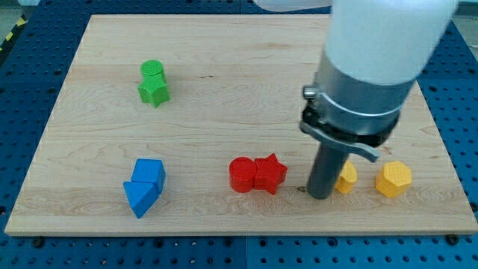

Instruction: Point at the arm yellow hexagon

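Nearest, my tip [320, 196] rests on the wooden counter [224, 97], partly covering one yellow block [346, 178]; yellow hexagon block [393, 179] beyond, view's right. No pincer fitted; nothing held.

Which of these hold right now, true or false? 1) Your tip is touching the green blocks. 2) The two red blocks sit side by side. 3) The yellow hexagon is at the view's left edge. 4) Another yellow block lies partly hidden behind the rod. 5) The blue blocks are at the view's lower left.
1) False. My tip is far from the green blocks, down at the view's lower right.
2) True. The red cylinder and red star touch.
3) False. The yellow hexagon is at the view's lower right, right of my tip.
4) True. A second yellow block peeks out beside the rod.
5) True. The blue blocks sit there.
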Robot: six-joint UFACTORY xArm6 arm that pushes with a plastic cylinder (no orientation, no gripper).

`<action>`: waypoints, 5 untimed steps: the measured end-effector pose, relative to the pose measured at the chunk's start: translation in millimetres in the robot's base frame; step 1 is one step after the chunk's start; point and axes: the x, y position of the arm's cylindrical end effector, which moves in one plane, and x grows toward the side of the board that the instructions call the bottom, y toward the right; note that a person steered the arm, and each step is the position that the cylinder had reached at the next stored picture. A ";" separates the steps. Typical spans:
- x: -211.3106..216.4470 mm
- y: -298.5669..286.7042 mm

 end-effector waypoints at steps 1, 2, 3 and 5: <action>0.0 30.0; 0.0 56.3; 0.0 72.2; 34.8 133.6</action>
